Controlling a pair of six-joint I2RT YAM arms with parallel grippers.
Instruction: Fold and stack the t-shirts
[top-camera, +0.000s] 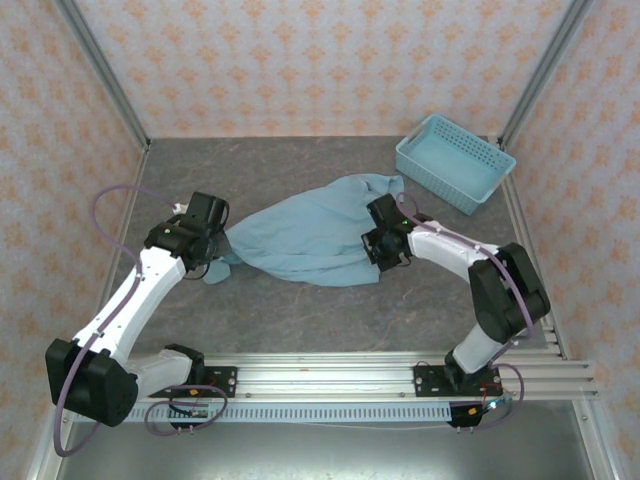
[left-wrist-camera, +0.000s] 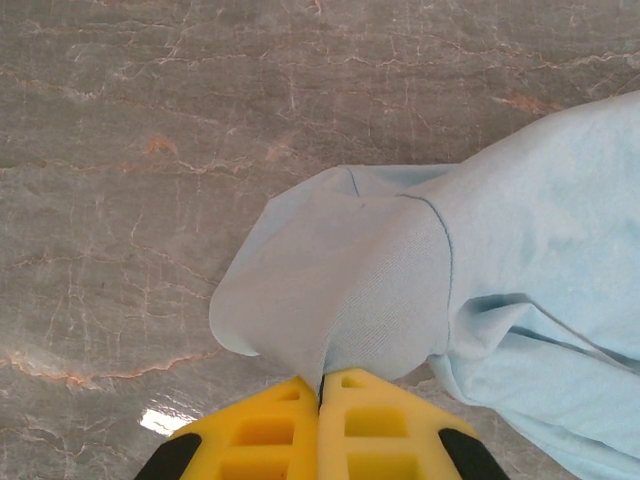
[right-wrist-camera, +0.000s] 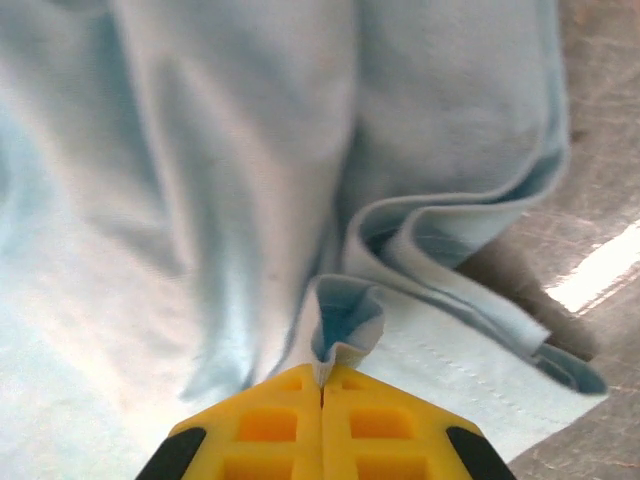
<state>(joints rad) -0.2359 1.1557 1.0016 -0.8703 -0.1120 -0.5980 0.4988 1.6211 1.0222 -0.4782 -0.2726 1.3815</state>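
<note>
t-shirt pinched between both grippers

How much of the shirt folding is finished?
Nothing looks folded yet: the t-shirt lies rumpled on the table. In hand: the left fingers and right fingers are each shut on a bit of its cloth. Left: folding and stacking it.

One teal-blue t-shirt is counted, one lattice basket beyond it, and two tools: left tool, right tool.
</note>
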